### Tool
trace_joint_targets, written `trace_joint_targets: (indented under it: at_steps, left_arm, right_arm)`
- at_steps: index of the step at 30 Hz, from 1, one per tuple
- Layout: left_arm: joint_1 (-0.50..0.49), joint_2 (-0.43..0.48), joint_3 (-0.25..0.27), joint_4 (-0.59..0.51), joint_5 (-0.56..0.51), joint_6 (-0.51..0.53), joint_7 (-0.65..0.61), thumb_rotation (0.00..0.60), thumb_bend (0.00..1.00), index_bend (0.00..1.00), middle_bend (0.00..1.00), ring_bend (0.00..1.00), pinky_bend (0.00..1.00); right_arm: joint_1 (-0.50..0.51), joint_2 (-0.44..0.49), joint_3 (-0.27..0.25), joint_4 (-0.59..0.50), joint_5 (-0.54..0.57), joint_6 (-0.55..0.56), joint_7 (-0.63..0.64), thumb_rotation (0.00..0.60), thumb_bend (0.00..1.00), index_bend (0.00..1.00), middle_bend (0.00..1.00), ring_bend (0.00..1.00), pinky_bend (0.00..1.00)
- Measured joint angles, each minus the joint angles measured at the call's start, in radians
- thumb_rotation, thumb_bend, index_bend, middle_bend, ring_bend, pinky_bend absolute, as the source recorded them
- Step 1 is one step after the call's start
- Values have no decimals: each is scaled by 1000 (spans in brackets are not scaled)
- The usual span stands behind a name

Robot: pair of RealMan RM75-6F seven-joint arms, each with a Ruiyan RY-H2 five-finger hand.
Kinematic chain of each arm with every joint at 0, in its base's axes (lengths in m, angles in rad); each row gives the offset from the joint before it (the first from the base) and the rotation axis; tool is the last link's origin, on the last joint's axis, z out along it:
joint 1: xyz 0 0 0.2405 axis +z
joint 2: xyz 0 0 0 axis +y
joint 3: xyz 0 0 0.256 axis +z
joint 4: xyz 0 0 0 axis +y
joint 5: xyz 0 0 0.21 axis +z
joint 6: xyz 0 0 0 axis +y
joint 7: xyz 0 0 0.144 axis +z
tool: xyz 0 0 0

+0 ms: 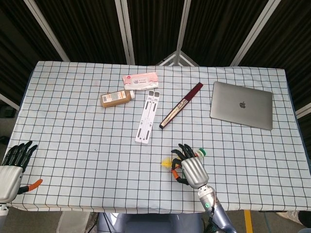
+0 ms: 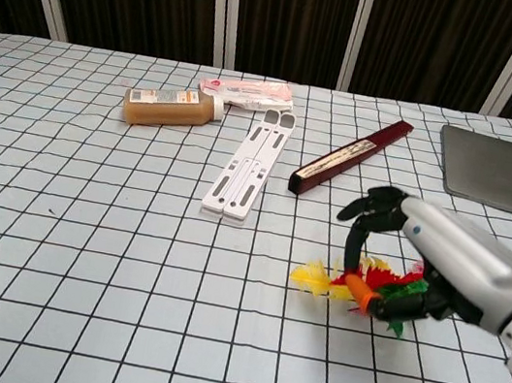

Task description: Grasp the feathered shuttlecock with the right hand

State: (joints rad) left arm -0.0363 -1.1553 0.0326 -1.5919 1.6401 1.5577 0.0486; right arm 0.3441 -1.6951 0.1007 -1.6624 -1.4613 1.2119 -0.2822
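Right hand (image 2: 421,263), fingers curled round feathered shuttlecock (image 2: 359,282), thumb pressing against its feathers just above table (image 2: 84,222). Yellow plumes jutting out on side facing left hand (image 1: 12,165), idle, fingers spread, well apart. Likely very light, soft, crushable; best gripped gently near base, not plumes.

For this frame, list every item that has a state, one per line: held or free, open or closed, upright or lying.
Feathered shuttlecock: gripped by the right robot hand.
Right robot hand: fingers curled around the shuttlecock.
Left robot hand: holds nothing, fingers apart, at the table edge.
Laptop: closed, lying flat.
Brown bottle: lying on its side.
White folding stand: folded flat.
Dark red case: lying flat.
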Motion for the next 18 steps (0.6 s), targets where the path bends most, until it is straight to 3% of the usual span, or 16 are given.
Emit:
trace_joint_targets:
  at_steps: [10, 18]
  left_arm:
    - [1, -2, 0, 0, 1, 2, 7, 600, 0, 0, 0, 0, 0]
    - [1, -6, 1, 0, 1, 0, 18, 600, 0, 0, 0, 0, 0]
  right_arm:
    - [7, 178, 156, -159, 92, 55, -60, 600, 564, 624, 237, 0, 0]
    - [-11, 260, 190, -174, 198, 62, -41, 600, 564, 624, 237, 0, 0]
